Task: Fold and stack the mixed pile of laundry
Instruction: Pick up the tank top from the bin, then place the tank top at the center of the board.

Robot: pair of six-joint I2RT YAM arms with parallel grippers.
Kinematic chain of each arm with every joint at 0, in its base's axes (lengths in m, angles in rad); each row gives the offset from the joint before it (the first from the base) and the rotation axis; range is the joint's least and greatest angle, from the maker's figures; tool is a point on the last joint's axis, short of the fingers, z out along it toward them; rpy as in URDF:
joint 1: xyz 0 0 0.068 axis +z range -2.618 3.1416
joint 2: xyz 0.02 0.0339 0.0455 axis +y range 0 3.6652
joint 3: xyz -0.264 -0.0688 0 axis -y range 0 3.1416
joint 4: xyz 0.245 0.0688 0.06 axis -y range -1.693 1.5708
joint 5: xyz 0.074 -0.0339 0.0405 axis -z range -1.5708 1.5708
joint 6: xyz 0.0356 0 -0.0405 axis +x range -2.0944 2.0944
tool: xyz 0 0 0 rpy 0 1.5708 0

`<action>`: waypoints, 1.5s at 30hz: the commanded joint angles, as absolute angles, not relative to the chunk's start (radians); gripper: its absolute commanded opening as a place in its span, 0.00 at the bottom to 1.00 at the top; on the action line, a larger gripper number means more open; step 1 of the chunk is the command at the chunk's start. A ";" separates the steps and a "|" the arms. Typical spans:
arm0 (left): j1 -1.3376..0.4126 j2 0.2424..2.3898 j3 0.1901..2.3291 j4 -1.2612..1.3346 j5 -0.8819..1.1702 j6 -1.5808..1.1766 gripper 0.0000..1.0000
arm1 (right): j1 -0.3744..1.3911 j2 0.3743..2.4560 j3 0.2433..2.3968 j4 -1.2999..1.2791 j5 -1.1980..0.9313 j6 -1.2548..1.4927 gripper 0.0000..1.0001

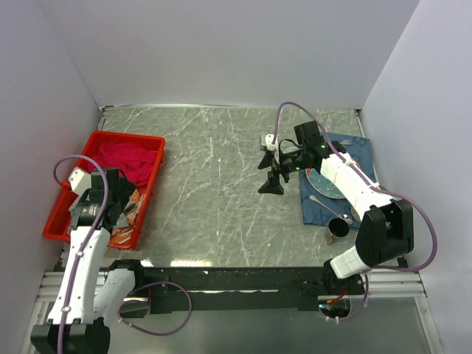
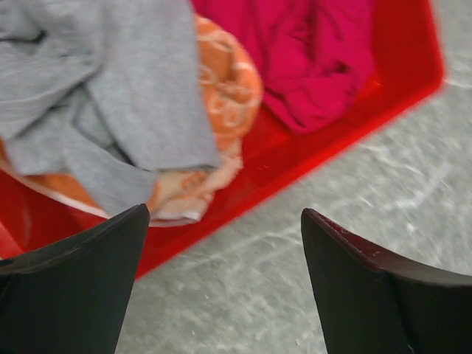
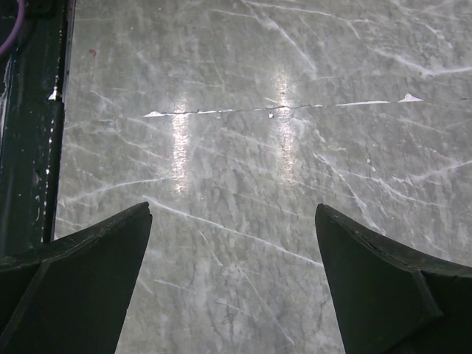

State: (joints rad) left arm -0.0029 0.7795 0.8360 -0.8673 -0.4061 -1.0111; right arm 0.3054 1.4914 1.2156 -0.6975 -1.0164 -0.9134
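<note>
A grey, white-veined table (image 1: 221,199) stands between plain white walls, with a red tray (image 1: 129,137) at its left side. All the laundry lies in the tray: the magenta shirt (image 1: 129,158) fills the tray's far end, and the grey garment (image 2: 96,96) is draped over the orange cloth (image 2: 225,88) at the tray's near end. The left claw (image 2: 223,221) hangs over that near end, by the tray's long inner wall. Its jaws are spread wide with nothing between them, and that wall and a strip of table show in the gap. The grey garment and orange cloth lie just beyond its fingertips, and the shirt is farther off along the tray. The right claw (image 1: 269,173) is well away from the tray, over bare table. It is also spread wide and holds nothing. On the side of it away from the tray lies a blue placemat (image 1: 361,147) with a plate (image 1: 324,184), a spoon (image 1: 321,200) and a cup (image 1: 339,227). From above, the left arm covers the grey garment and most of the orange cloth. The left wrist view is blurred and cuts the grey garment off at its edge. The left claw does not touch any cloth.
</note>
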 commanded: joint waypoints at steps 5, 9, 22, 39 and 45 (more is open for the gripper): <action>0.213 0.940 0.756 -0.720 -0.318 -0.951 0.80 | 0.313 1.490 1.190 -0.649 -1.034 -0.905 1.00; 0.259 1.109 0.770 -0.681 -0.299 -0.896 0.72 | 0.311 1.482 1.183 -0.658 -1.017 -0.910 1.00; 0.272 0.988 1.012 -0.773 -0.313 -0.827 0.01 | 0.311 1.482 1.232 -0.764 -0.982 -0.959 1.00; -0.127 1.112 1.632 -0.380 0.180 -0.598 0.01 | 0.288 1.437 1.428 -0.761 -0.991 -0.921 1.00; -0.460 1.287 1.822 -0.350 0.078 -0.545 0.01 | 0.253 1.404 1.473 -0.772 -1.045 -0.873 1.00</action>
State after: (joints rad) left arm -0.3256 1.2102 1.7130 -0.4381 0.1280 -0.6056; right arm 0.2771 1.4712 1.4120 -0.7792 -0.9871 -0.9195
